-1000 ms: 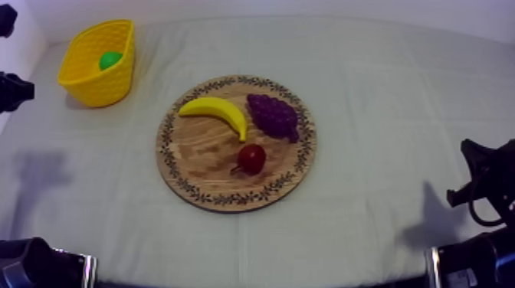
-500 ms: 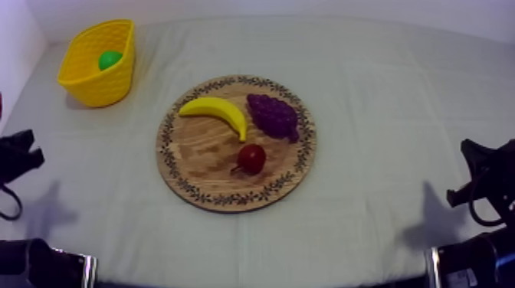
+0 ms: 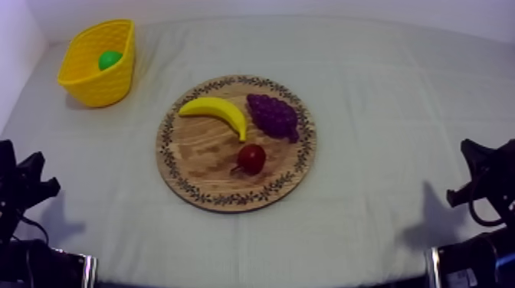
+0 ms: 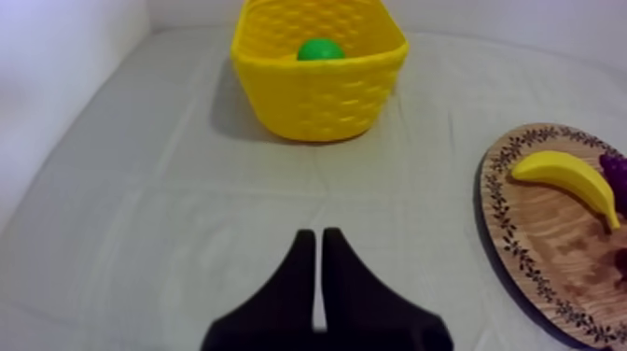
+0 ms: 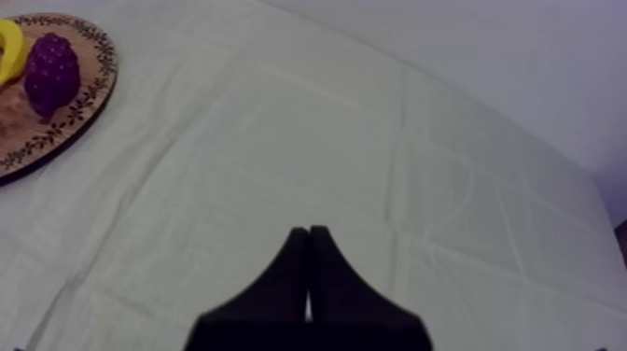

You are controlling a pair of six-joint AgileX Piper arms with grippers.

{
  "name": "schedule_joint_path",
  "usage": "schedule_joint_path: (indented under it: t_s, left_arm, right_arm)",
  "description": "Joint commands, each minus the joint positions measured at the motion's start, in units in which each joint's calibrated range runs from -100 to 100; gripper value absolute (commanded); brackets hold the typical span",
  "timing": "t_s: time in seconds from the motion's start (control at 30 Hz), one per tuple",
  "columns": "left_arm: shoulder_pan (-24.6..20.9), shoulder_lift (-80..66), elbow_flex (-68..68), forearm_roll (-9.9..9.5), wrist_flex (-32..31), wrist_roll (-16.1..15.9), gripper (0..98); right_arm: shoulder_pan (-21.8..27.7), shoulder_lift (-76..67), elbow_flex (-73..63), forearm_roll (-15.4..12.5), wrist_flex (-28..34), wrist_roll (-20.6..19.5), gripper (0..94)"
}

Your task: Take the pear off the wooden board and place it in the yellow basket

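Cloth-covered table (image 3: 398, 92), pear (image 3: 109, 59) inside the basket (image 3: 92, 84) at its far left corner. Low at the near corners, left end effector (image 4: 313, 235) and right end effector (image 5: 308, 231) sit closed, empty.

Bright yellow basket (image 3: 100, 86) with a woven lattice pattern, green toy pear (image 3: 109, 59), round light-brown wooden board (image 3: 201, 149) with a dark leafy rim pattern, yellow banana (image 3: 220, 112), purple bunch of grapes (image 3: 273, 116), small red fruit (image 3: 251, 158), grey-white cloth-covered counter (image 3: 383, 107), black left tool (image 4: 317, 235), black right tool (image 5: 308, 231).
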Motion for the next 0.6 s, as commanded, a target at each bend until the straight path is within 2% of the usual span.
schedule_joint_path:
  t_s: [0.0, 0.23, 0.4, 0.57]
  left_arm:
    - [0.5, -0.4, 0.2, -0.83, -0.2, 2.4, 0.0]
    - [4.0, -0.8, 0.8, -3.54, -0.5, 7.3, 0.0]
    - [4.8, -0.8, 1.0, -4.0, -0.5, 10.1, 0.0]
    - [5.0, -0.8, 1.0, -4.08, -0.5, 10.7, 0.0]
  right_arm:
    - [0.0, 0.0, 0.0, 0.0, 0.0, 0.1, 0.4]
    - [0.0, 0.0, 0.0, 0.0, 0.0, 0.0, 0.4]
    - [0.0, 0.0, 0.0, 0.0, 0.0, 0.0, 0.4]
    - [0.0, 0.0, 0.0, 0.0, 0.0, 0.0, 0.4]
